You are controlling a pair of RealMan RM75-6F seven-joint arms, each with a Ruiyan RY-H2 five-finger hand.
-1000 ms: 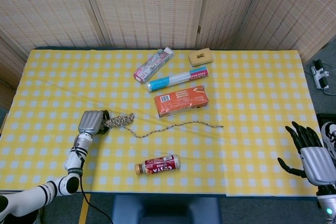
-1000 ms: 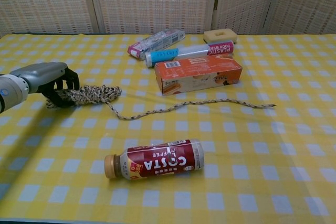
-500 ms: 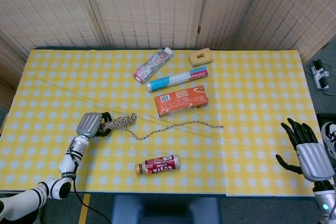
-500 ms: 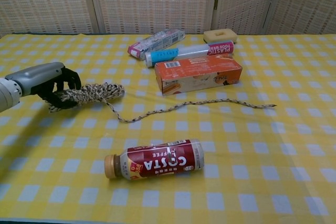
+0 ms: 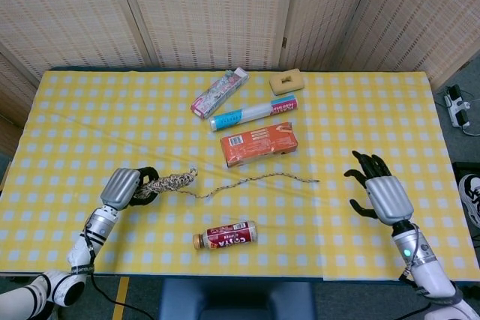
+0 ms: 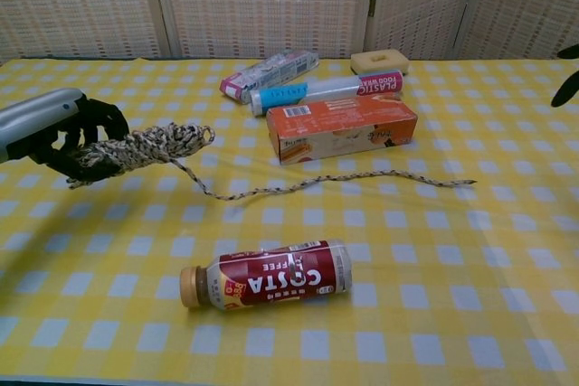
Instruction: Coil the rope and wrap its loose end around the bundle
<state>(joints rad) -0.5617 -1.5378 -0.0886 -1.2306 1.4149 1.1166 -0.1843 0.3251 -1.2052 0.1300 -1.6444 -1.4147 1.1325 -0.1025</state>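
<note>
My left hand [image 5: 124, 186] [image 6: 56, 128] grips one end of the coiled rope bundle [image 5: 171, 181] [image 6: 140, 147], which is lifted a little off the yellow checked table [image 5: 360, 133]. The rope's loose end [image 5: 259, 178] [image 6: 362, 178] trails right across the cloth and stops in front of the orange box [image 5: 258, 143] [image 6: 343, 127]. My right hand [image 5: 382, 194] hovers open, fingers spread, over the table's right side, well apart from the rope. In the chest view only its dark fingertips [image 6: 568, 88] show at the right edge.
A Costa coffee bottle [image 5: 224, 235] [image 6: 265, 275] lies on its side near the front edge. Behind the orange box lie a plastic-wrap roll [image 5: 253, 112] [image 6: 324, 91], a patterned carton [image 5: 218, 93] [image 6: 269, 74] and a tan sponge block [image 5: 286, 81] [image 6: 379, 61].
My left hand has pulled back toward the front edge and lifted the bundle off the cloth. My right hand has moved in from the right edge, to the left over the table.
</note>
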